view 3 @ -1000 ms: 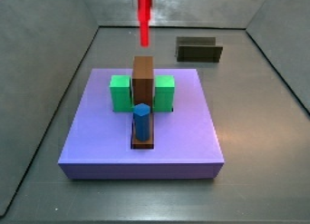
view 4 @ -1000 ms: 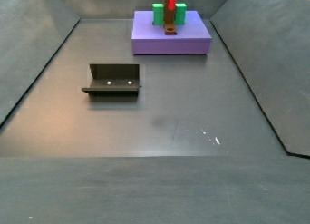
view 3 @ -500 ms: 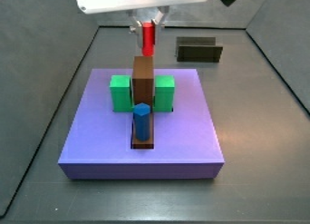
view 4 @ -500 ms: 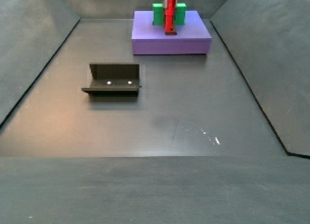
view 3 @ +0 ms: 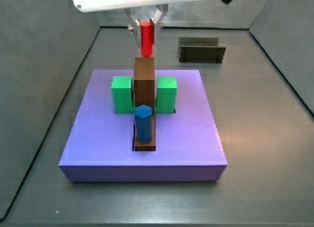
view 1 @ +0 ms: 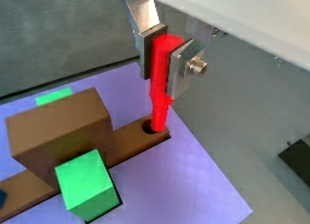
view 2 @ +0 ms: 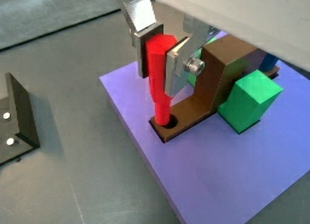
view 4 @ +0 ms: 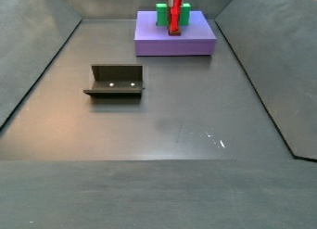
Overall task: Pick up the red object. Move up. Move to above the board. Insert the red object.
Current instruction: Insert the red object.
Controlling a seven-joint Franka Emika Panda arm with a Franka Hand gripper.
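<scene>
My gripper is shut on the red object, a thin upright stick; it also shows in the other wrist view. The stick's lower end is at the rim of a round hole at the end of the brown base strip on the purple-blue board. In a side view the gripper holds the stick just behind the tall brown block. In the other side view the stick stands over the board.
A green block flanks the brown block on each side, and a blue hexagonal peg stands in the strip at the near end. The dark fixture stands on the floor away from the board.
The gripper has come down with the red stick; a second ago only the stick showed high above the board, now its lower end is at the hole behind the brown block.
</scene>
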